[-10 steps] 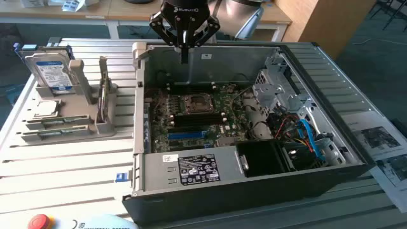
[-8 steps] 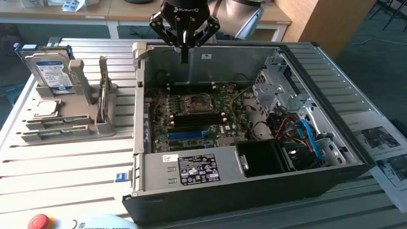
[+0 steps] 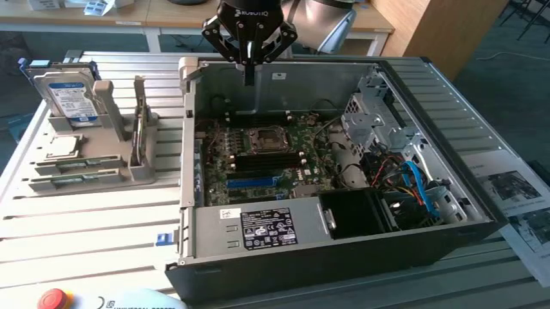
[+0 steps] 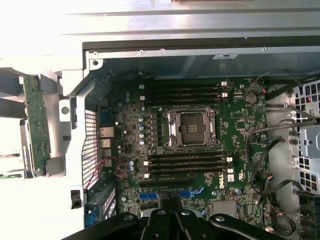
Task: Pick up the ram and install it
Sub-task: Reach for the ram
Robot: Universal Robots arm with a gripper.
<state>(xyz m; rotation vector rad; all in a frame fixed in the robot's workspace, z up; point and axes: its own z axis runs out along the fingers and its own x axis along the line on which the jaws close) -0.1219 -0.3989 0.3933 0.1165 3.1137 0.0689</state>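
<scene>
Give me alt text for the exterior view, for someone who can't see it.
A robot gripper, jaws shut and empty, hangs above the far wall of an open computer case with its motherboard exposed. On the exterior view's left, a gray stand holds a hard drive, a CPU and green ram.

- computer case [image 3: 344, 261] lies open on the table [image 3: 86, 225], from the centre to the right of the frame.
- motherboard [image 3: 257, 164] lies in the case, with the power supply [image 3: 257, 228] in front of it.
- rack [image 3: 138, 172] stands at the exterior view's left, just beside the case.
- hard drive [image 3: 71, 96] stands at the rack's back, with the cpu chip [image 3: 62, 147] before it.
- ram [image 4: 36, 125] stands in the rack, at the front, before the cpu chip.
- gripper [image 3: 249, 80] hangs at upper centre, over the case's back wall.
</scene>
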